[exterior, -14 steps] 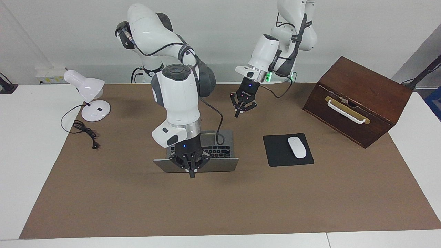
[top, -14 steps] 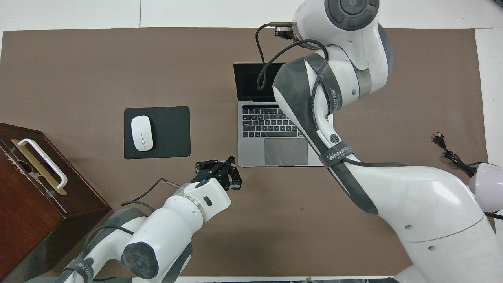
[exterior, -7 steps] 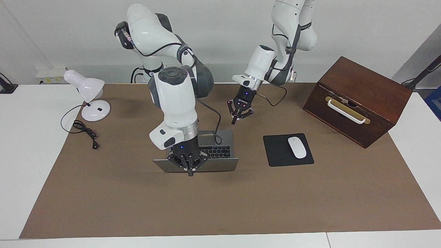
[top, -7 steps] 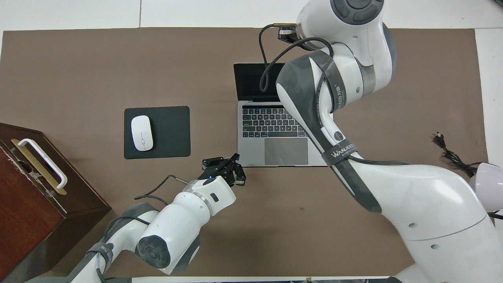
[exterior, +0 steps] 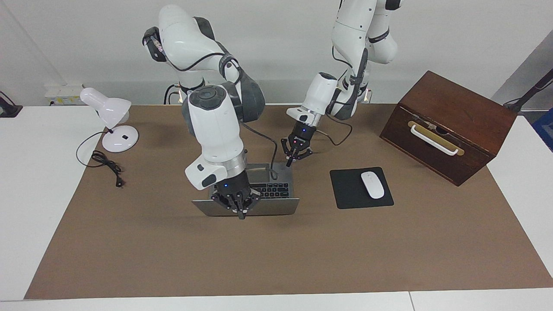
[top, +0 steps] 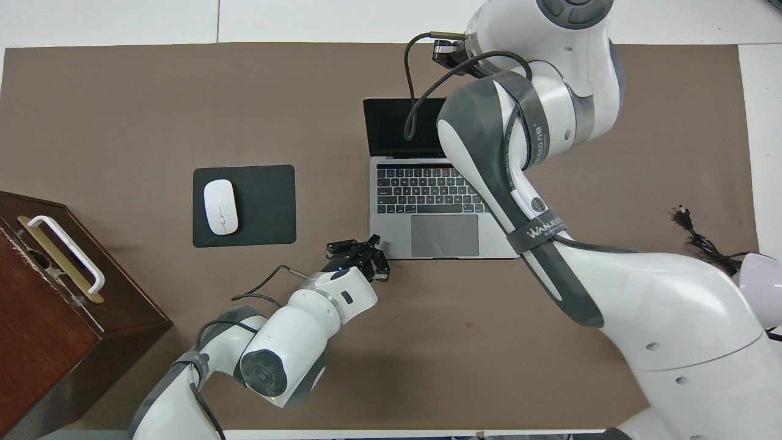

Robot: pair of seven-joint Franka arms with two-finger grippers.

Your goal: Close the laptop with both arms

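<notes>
The silver-grey laptop [exterior: 276, 189] [top: 427, 190] stands open in the middle of the brown mat, its lid [exterior: 276, 206] tilted away from the robots. My right gripper [exterior: 241, 215] is shut and hangs against the lid's outer face, reaching over the lid's top edge. I cannot tell whether it touches. The overhead view hides it under the right arm. My left gripper [exterior: 288, 163] [top: 373, 241] is shut with nothing in it. It is low over the base's corner nearest the robots, toward the left arm's end of the table.
A black mouse pad [exterior: 345, 192] with a white mouse [exterior: 372, 185] lies beside the laptop toward the left arm's end. A dark wooden box [exterior: 449, 125] with a white handle stands at that end. A white lamp [exterior: 110, 116] and its cord [exterior: 106, 166] sit at the right arm's end.
The left gripper has come down and across toward the laptop's near corner. The right gripper has drawn in slightly closer to the lid. The lid's angle looks the same.
</notes>
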